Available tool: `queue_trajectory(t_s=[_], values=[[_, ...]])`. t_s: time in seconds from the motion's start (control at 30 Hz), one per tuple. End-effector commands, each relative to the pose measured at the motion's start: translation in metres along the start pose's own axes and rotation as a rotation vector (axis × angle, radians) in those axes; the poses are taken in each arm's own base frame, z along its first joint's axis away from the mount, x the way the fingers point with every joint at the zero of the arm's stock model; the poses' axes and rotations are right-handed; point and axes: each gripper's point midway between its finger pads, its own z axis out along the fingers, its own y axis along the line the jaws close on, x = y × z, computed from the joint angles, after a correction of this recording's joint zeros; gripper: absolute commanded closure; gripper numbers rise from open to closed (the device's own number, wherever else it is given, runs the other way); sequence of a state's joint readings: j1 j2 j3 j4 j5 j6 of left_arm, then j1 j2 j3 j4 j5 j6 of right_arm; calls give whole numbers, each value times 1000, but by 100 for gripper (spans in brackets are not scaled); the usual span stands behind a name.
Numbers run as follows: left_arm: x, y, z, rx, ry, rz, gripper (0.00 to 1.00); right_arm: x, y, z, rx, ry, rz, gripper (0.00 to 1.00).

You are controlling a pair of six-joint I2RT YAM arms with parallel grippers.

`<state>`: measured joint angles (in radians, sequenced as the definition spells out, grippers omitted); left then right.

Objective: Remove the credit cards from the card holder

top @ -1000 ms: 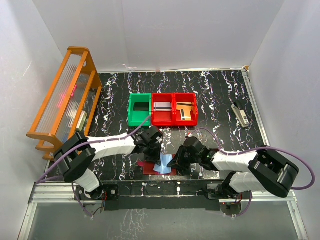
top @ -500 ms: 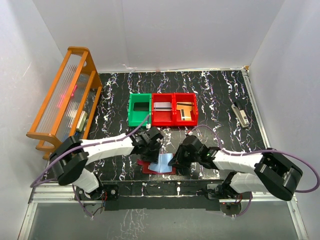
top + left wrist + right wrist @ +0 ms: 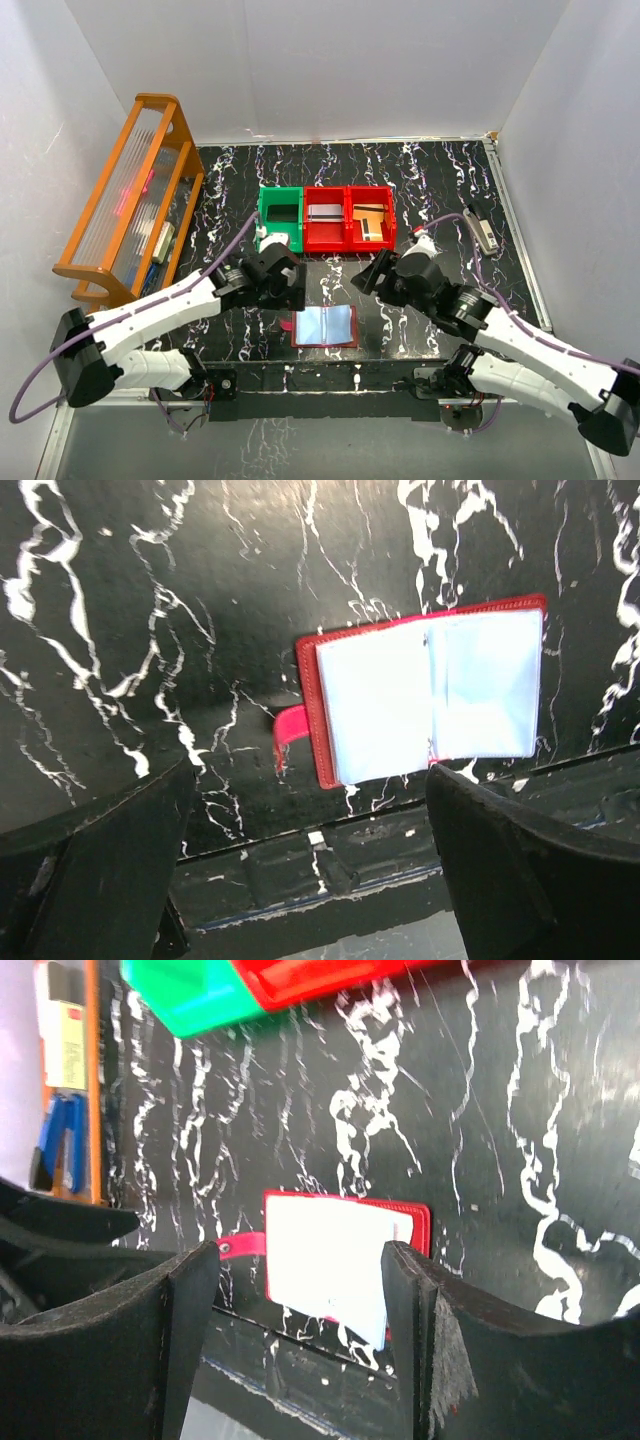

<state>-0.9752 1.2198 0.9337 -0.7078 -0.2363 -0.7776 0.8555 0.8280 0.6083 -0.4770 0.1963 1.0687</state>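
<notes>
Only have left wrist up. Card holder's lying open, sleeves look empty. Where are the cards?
Observer: Top view shows tan and brown credit cards in the rightmost red bin.
Operator: Right claw holding anything?
Observer: No, the right claw is open and empty, raised to the right of the card holder.
Operator: What's far left?
Observer: An orange wooden rack stands there.
</notes>
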Motion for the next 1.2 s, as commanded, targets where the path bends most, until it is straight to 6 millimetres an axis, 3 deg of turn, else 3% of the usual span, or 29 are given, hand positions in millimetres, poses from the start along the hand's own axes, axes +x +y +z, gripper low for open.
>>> queue_trajectory(t_s=[0.0,0.13,0.2,0.33,0.43,0.5,0.63,0.7,0.8,0.87,0.97,1.17], values=[[-24,26,-21,-40,-105,-41,2,-45,32,-30,-130,-171,-205,36],[-43,47,-33,-58,-160,-97,1,-46,78,-45,-323,-147,-335,35],[-53,59,-40,-71,-185,-119,2,-59,86,-50,-302,-178,-373,34],[-75,75,-54,-84,-249,-138,2,-89,85,-51,-204,-286,-457,31],[-89,89,-62,-107,-284,-150,2,-124,62,-52,-13,-428,-437,15],[-99,103,-65,-122,-291,-186,2,-142,44,-53,116,-495,-444,10],[-112,132,-76,-170,-300,-281,2,-174,21,-46,210,-483,-465,8],[-115,147,-83,-204,-308,-322,2,-196,-3,-44,221,-456,-416,8],[-121,160,-103,-265,-336,-347,1,-234,-22,-67,221,-494,-361,8],[-125,164,-117,-288,-361,-355,2,-250,-10,-90,212,-559,-382,6],[-129,170,-141,-330,-400,-400,2,-266,25,-126,134,-642,-436,2],[-150,177,-196,-358,-571,-440,1,-281,79,-180,2,-723,-512,2]])
